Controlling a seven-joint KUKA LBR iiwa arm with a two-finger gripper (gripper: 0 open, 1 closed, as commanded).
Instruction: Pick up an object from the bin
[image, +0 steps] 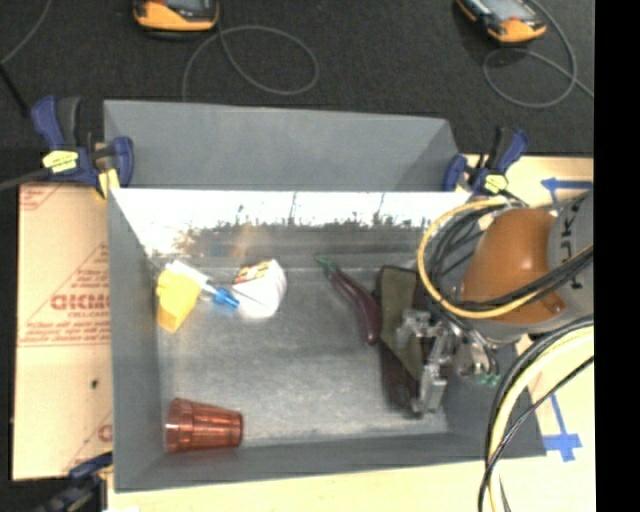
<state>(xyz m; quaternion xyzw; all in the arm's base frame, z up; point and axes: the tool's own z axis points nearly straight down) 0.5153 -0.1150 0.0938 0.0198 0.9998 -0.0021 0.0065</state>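
My gripper (432, 388) hangs low at the bin's right side, close to the right wall. It is directly over the lower end of a dark brown, floppy strip (394, 372) that runs along that wall, with an olive-coloured upper part. Whether it touches the strip is unclear. Just left of the strip lies a slim purple aubergine-shaped toy (356, 301) with a green stem, pointing to the back left.
Far left lie a yellow block (175, 299), a small blue piece (226, 298) and a white rounded thing with red and yellow marks (260, 287). A red-brown ribbed cup (203, 426) lies on its side at the front left. The arm's orange cover and cables overhang the right rim.
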